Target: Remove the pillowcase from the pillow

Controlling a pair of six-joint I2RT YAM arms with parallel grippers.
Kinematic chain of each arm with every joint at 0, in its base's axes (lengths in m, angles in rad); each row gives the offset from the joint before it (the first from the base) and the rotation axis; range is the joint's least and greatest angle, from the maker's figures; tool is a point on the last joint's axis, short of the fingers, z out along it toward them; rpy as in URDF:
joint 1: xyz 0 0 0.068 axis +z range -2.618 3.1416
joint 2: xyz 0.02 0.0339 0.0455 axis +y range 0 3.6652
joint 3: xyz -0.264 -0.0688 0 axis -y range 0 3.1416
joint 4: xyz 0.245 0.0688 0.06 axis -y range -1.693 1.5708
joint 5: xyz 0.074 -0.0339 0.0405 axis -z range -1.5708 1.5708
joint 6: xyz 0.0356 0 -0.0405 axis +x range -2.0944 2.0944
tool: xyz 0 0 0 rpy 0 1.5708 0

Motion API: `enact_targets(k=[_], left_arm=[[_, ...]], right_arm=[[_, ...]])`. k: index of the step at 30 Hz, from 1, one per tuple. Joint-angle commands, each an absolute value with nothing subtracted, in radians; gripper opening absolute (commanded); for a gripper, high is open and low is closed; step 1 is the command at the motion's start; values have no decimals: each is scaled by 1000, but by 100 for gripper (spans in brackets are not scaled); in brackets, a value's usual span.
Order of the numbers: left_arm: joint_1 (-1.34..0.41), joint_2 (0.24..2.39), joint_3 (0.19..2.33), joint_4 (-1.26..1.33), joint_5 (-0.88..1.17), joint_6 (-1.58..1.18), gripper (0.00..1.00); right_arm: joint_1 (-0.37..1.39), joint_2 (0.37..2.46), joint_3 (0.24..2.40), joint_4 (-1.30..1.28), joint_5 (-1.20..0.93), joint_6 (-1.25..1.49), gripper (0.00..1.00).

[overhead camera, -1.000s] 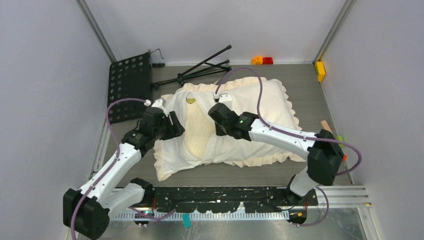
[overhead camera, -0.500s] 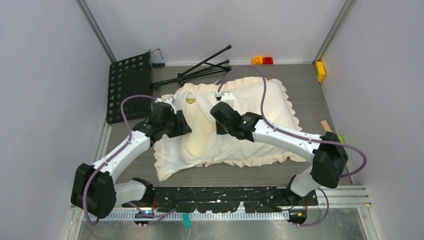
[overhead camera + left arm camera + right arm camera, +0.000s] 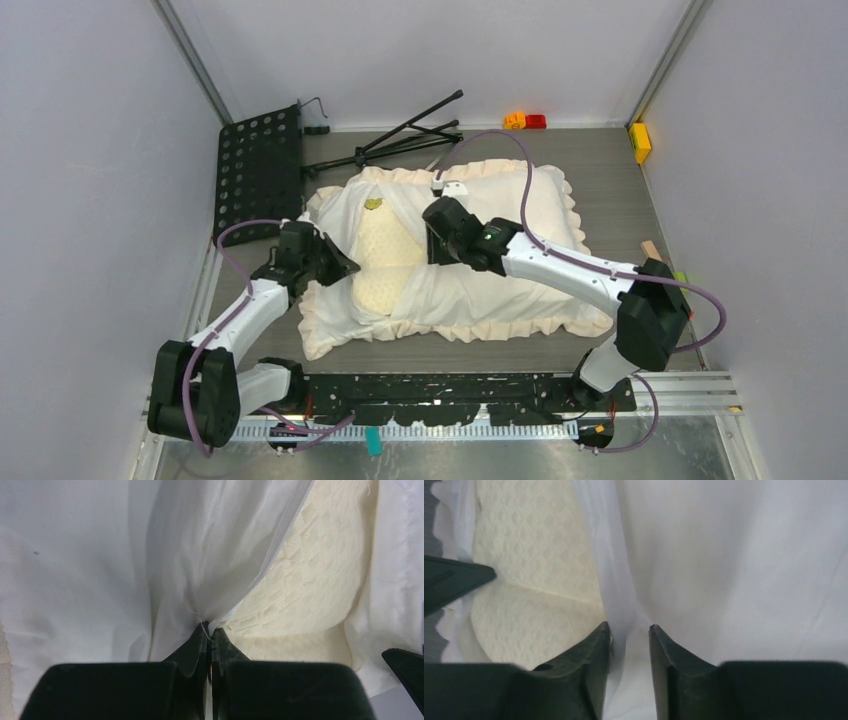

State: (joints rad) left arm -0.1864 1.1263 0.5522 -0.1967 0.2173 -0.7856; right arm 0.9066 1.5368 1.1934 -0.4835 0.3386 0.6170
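Observation:
The cream pillowcase [image 3: 510,240] with its frilled border lies across the table, and its slit is spread open at the left. Through the slit shows the pale yellow quilted pillow [image 3: 385,265]. My left gripper [image 3: 345,268] is at the slit's left edge. In the left wrist view the left gripper [image 3: 210,630] is shut on the pillowcase [image 3: 100,570] at its zipper hem, beside the pillow [image 3: 310,575]. My right gripper [image 3: 432,235] rests on the slit's right side. In the right wrist view the right gripper [image 3: 629,627] is open, with a loose fold of pillowcase [image 3: 734,570] between its parted jaws and the pillow [image 3: 524,555] to their left.
A black perforated plate [image 3: 258,180] lies at the back left and a folded black tripod [image 3: 400,140] behind the pillowcase. Small toy blocks [image 3: 525,121] sit at the back wall, a yellow block [image 3: 640,140] at the right wall and a wooden piece [image 3: 652,250] near the right edge.
My left gripper has shut on the slit's left edge. My right gripper has opened and released the cloth.

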Motion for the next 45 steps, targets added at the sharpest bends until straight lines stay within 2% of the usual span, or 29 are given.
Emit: enact_targets(k=[1, 2, 3, 8, 11, 15, 18, 20, 22, 24, 27, 34, 38, 45], left_arm=[[-167, 1171, 530, -184, 212, -779, 0], [-167, 1177, 527, -178, 221, -777, 0], [-167, 1181, 521, -168, 234, -776, 0], [-167, 1178, 501, -121, 334, -776, 0], [-168, 1139, 499, -140, 335, -781, 3], [-166, 1055, 518, -223, 258, -774, 19], [-166, 1014, 535, -282, 215, -740, 34], [-166, 1009, 542, -311, 196, -720, 39], [-166, 1025, 545, -321, 191, -711, 38], [-167, 1046, 545, -321, 205, -714, 30], [-166, 1068, 540, -303, 214, -721, 21], [-157, 1063, 539, -355, 116, -693, 21], [-122, 1025, 473, -308, 95, -748, 18], [-120, 1128, 463, -202, 227, -729, 13]], right_arm=[[918, 1618, 1344, -509, 229, 541, 63], [932, 1639, 1379, -519, 227, 537, 79], [946, 1664, 1412, -529, 232, 532, 85], [994, 1836, 1596, -616, 238, 531, 88], [1003, 1903, 1626, -619, 240, 527, 89], [1005, 1987, 1658, -718, 310, 489, 90], [1005, 1937, 1556, -667, 312, 461, 90], [1005, 1886, 1480, -623, 311, 439, 90], [1003, 1869, 1454, -631, 341, 428, 83], [1003, 1873, 1460, -669, 390, 424, 73], [1001, 1861, 1460, -701, 450, 427, 67], [966, 1746, 1415, -713, 492, 415, 70], [965, 1699, 1487, -807, 517, 387, 73], [996, 1700, 1664, -818, 326, 332, 84]])
